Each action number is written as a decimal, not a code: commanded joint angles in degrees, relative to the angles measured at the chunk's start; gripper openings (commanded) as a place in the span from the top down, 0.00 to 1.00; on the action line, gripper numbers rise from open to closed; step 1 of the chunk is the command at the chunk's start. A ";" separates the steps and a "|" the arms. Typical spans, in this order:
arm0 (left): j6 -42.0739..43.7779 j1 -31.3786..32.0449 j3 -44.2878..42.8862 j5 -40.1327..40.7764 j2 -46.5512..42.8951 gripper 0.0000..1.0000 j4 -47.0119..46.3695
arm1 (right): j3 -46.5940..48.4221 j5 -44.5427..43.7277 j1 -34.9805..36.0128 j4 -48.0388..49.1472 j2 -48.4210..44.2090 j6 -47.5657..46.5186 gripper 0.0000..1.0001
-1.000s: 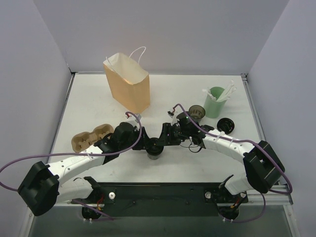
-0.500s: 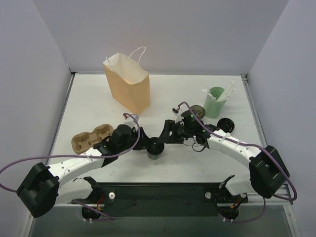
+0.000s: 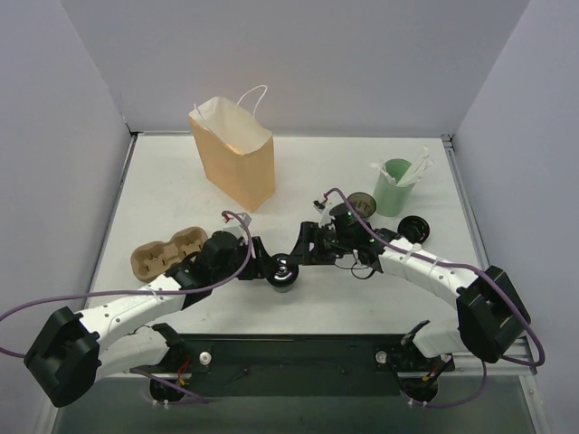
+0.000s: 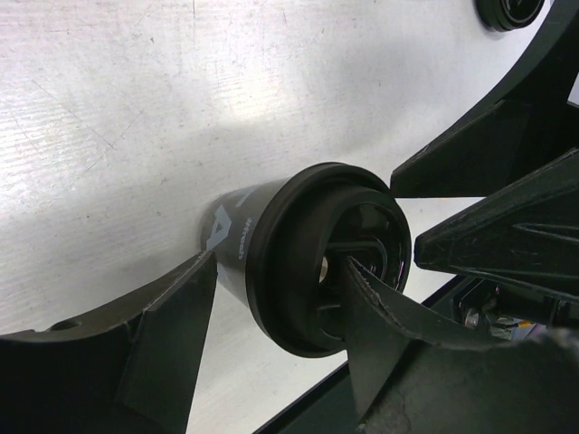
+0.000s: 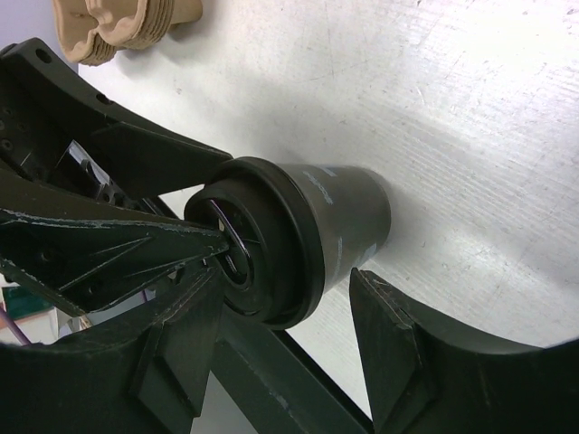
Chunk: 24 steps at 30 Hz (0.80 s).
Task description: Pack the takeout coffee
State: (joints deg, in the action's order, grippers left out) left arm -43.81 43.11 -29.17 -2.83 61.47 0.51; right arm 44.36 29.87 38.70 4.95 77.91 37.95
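- The takeout coffee (image 3: 284,271) stands upright on the table (image 3: 163,181), near the front edge and about midway between my two arms. Its black lid (image 4: 285,271) is on.
- The left gripper (image 4: 280,262) comes at the cup from the left with its jaws apart. One finger (image 4: 172,334) lies just beside the cup wall. The other finger (image 4: 398,334) reaches across the top of the lid, its tip over the lid's middle. The jaws are not closed around the cup, and I see nothing held.
- The right gripper (image 5: 288,274) comes from the other side, also with jaws spread, and the lid's edge sits between them. One finger (image 5: 181,353) is over the top of the lid. The other (image 5: 407,371) stands clear of the cup wall, with bright table showing in the gap (so no clamp there).
- The two grippers nearly meet over the cup, and the fingertips of both crowd around the lid.
- The tan paper bag (image 3: 237,163) stands upright and open behind the cup, toward the left and well apart from it.
- The pulp cup tray (image 3: 167,251) lies behind the left arm.
- Back right is a green cup (image 3: 393,190) with white sticks, and beside it a second dark cup (image 3: 360,202) and a loose black lid (image 3: 414,228).
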 commanded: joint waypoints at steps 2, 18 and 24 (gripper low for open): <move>1.80 -0.13 -1.07 0.46 -0.30 0.32 8.28 | 1.52 0.19 0.59 0.23 0.58 0.28 0.43; 1.01 -0.40 1.56 -0.60 4.00 0.44 3.79 | 1.96 -0.07 -0.90 -1.79 -2.14 -0.16 0.46; 0.04 -0.57 5.00 -1.48 5.50 0.51 0.28 | 0.64 -0.07 -1.70 -1.70 -3.03 -0.25 0.53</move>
State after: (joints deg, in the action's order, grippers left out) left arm -45.25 42.89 -28.16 -5.48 64.05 -4.80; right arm 44.45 29.80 37.47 3.25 77.17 37.91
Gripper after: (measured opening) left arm 0.509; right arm 0.478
